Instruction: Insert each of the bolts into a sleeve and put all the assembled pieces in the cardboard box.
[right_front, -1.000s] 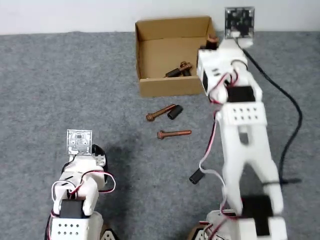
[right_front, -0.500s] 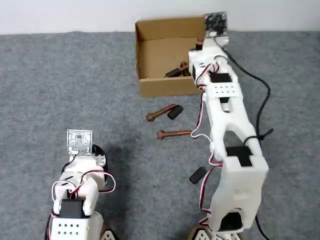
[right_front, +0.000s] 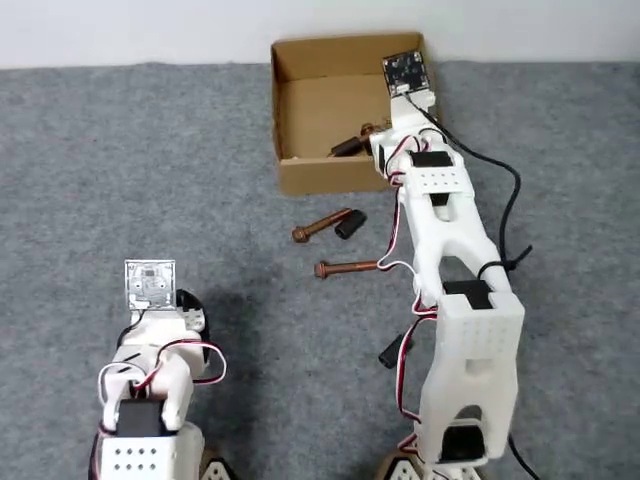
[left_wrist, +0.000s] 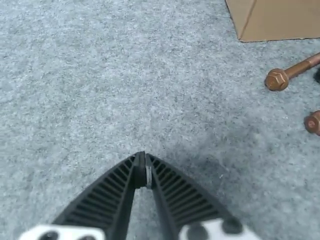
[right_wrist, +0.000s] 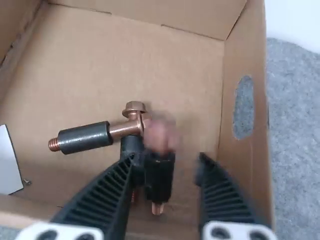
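the right gripper (right_wrist: 167, 159) is hanging with its pincer spread over the cardboard box (right_front: 300, 175) at upper centre of the high view, where two sleeved bolts (right_wrist: 85, 137) are lying. the left gripper (left_wrist: 142, 170) is sitting pressed together at lower left. two bare bolts (right_front: 348, 267) are lying mid-frame.

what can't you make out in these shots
- High view: the right arm covers the cardboard box's right side and some pieces inside.
- Right wrist view: the assembled piece by the right gripper has a blurred head; one finger hides its side.
- Left wrist view: one bolt and a second bolt's head are cut by the frame edge.
- High view: a small black piece half under the right arm's cable, sleeve or connector unclear.
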